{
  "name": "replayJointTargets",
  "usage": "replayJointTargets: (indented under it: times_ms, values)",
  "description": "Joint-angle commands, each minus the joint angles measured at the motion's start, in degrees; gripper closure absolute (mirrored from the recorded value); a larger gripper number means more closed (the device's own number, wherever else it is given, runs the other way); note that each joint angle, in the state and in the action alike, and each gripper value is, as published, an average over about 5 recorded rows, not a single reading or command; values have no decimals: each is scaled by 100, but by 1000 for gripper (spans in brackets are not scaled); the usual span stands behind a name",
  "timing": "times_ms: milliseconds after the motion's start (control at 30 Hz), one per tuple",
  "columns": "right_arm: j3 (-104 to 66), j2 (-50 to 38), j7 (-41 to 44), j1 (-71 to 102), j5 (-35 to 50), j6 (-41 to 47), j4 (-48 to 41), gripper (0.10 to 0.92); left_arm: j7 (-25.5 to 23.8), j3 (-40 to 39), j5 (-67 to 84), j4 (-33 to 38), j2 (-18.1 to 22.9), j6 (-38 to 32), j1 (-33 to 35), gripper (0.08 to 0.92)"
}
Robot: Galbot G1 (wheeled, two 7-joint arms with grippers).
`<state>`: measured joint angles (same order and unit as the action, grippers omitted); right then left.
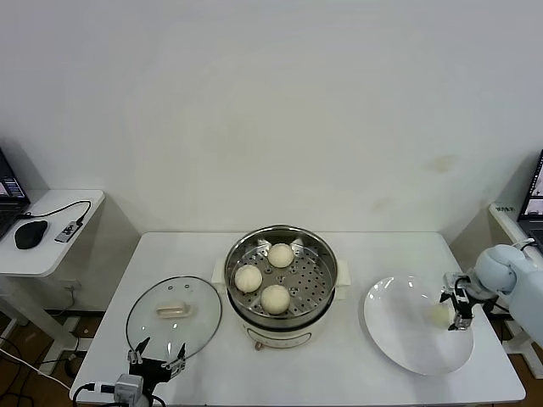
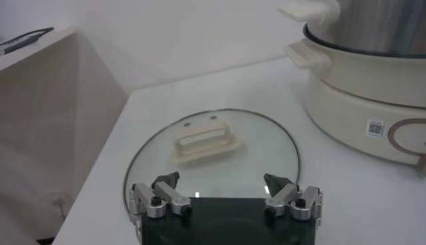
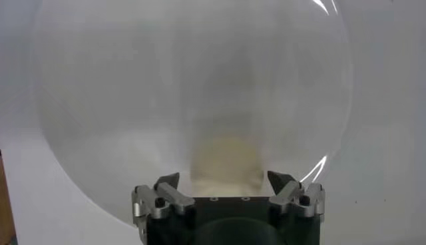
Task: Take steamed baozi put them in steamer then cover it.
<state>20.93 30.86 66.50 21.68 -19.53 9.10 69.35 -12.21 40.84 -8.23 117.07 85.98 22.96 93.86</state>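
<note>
Three cream-white baozi [image 1: 281, 254], [image 1: 248, 278], [image 1: 275, 298] lie in the steel steamer [image 1: 321, 280] at the table's middle. A fourth baozi [image 1: 439, 315] lies on the white plate [image 1: 399, 331] at the right. My right gripper [image 1: 459, 310] is open just beside and above it; in the right wrist view the baozi [image 3: 226, 160] sits between the open fingers of the gripper [image 3: 224, 181]. The glass cover [image 1: 174, 315] lies flat to the left of the steamer. My left gripper [image 1: 157, 360] is open and empty at the cover's near edge [image 2: 223, 183].
The cover's cream handle [image 2: 203, 140] faces up. The pot base [image 2: 359, 100] stands close to the right of the cover. A side desk with a mouse [image 1: 30, 233] is at the far left; a laptop edge [image 1: 530, 208] is at the far right.
</note>
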Motion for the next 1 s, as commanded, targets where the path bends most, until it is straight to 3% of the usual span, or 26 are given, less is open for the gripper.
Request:
replayJointTargets:
  times_ms: [33, 333, 667, 1000]
  values:
    - [20, -16, -32, -9, 98, 63, -20, 364, -2, -12, 5, -13, 9, -1, -17, 177]
    - [358, -286, 45, -474, 629, 299, 253, 406, 35, -127, -28, -61, 41, -17, -129, 177]
    - [1731, -580, 187, -2116, 2046, 906, 1073, 406, 119, -111, 25, -129, 16, -43, -176, 177]
    - [3133, -175, 343, -4069, 3528, 1923, 1836, 406, 248, -44, 63, -31, 21, -92, -214, 177]
